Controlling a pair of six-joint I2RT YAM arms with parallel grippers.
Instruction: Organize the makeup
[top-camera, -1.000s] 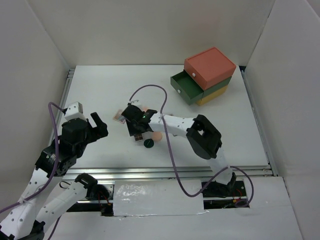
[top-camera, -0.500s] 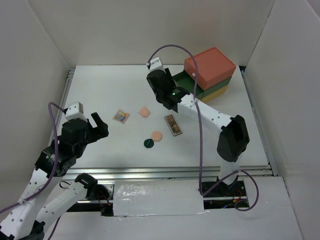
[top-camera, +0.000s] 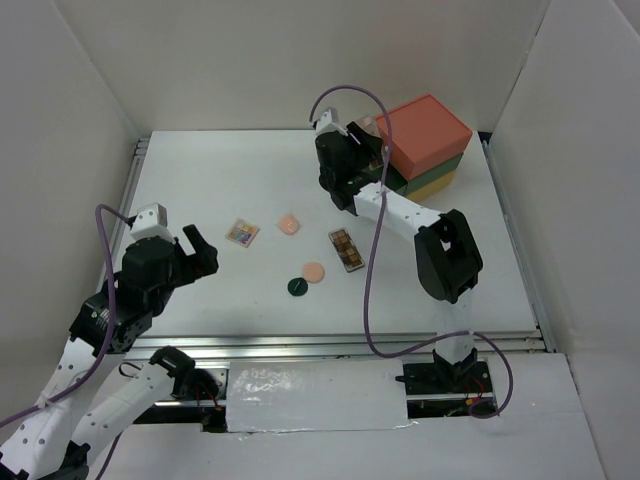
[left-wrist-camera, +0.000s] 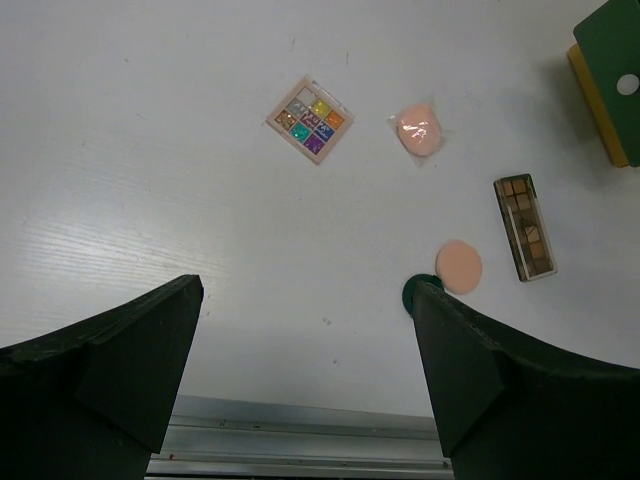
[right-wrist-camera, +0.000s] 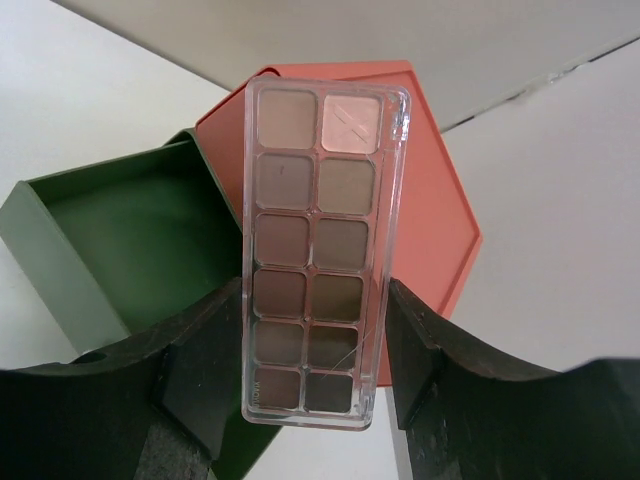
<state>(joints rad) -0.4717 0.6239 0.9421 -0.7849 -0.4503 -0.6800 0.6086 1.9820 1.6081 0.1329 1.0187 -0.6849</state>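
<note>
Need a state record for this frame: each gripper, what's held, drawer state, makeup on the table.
right gripper: shut on long eyeshadow palette, held by the drawer box
left gripper: open, empty, over the table
green drawer: pulled out, visible part bare
on table: square multicolour palette, two peach compacts, dark green disc, second long palette

The left arm and right arm both wear white link shells between chunky black joint housings. A thin purple cable loops loosely along each. The fingers are matte black wedges.
</note>
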